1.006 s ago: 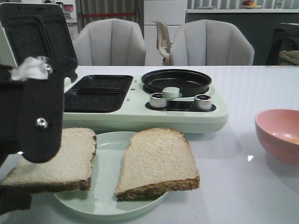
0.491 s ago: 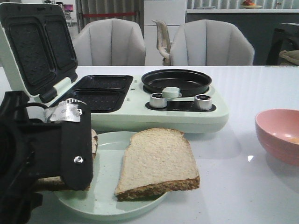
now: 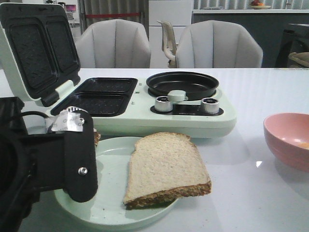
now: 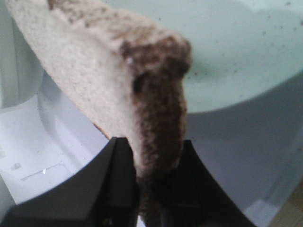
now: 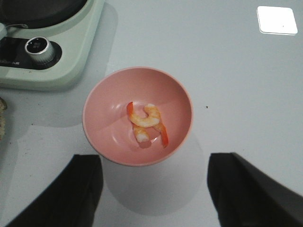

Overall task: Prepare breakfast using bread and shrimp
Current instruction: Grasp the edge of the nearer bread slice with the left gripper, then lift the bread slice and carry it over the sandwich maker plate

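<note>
My left gripper is shut on the dark crust edge of one bread slice, which hangs tilted over the pale green plate. In the front view my black left arm hides that slice except for a corner. The other bread slice lies flat on the right half of the plate. The shrimp, curled and orange-pink, rests in the pink bowl. Just short of that bowl, my right gripper hangs above the table, open and holding nothing.
A pale green sandwich maker stands behind the plate, its lid raised and its two black trays exposed. A round black pan and two knobs sit on its right half. The pink bowl is at the front view's right edge.
My left arm came in lower and to the right, and the left slice has left its flat place on the plate. The right slice slid slightly to the right.
</note>
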Controlling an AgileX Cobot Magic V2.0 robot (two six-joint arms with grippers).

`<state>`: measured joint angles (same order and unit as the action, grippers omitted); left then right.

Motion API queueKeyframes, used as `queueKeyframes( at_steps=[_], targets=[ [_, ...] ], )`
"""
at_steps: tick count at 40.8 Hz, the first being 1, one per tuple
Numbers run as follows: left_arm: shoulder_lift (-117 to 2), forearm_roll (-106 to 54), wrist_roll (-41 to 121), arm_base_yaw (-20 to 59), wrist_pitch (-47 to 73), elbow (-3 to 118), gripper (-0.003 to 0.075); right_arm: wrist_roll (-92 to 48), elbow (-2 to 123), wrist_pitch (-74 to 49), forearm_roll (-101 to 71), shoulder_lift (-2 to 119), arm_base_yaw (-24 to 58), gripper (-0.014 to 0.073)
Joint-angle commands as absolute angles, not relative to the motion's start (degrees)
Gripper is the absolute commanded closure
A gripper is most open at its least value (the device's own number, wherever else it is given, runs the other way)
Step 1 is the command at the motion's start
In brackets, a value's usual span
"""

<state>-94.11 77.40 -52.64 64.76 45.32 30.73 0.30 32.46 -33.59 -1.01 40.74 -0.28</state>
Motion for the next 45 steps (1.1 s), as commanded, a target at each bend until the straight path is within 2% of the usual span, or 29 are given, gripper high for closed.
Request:
queueKeyframes(
  at_steps=[1,15,25,34,45],
  targets=[
    [-90.45,76.56,-53.21,67.81,51.14,31.45,0.0619,0.00,34.13,-29.61,-0.62,40.91,-0.49,0.0024],
    [-77.06,76.27,-49.48,73.61,65.28,31.59,0.0619,0.00,34.13,-29.61,-0.62,40.91,-0.49,0.0024],
    [-70.57,75.24,-39.09,73.33,66.63,36.24,0.0619,0.00,34.13,-29.61,-0.62,40.91,-0.49,0.0024],
    [-72.64,75.24,-34.05,65.25,63.83,43.96,0.0619,0.00,34.13,-29.61,-0.62,40.91,-0.49,0.0024],
    [-77.44,81.34,-31.72,52.60,50.26,51.57,0.0619,0.00,34.13,-29.61,-0.62,40.91,-0.49,0.0024]
  ],
)
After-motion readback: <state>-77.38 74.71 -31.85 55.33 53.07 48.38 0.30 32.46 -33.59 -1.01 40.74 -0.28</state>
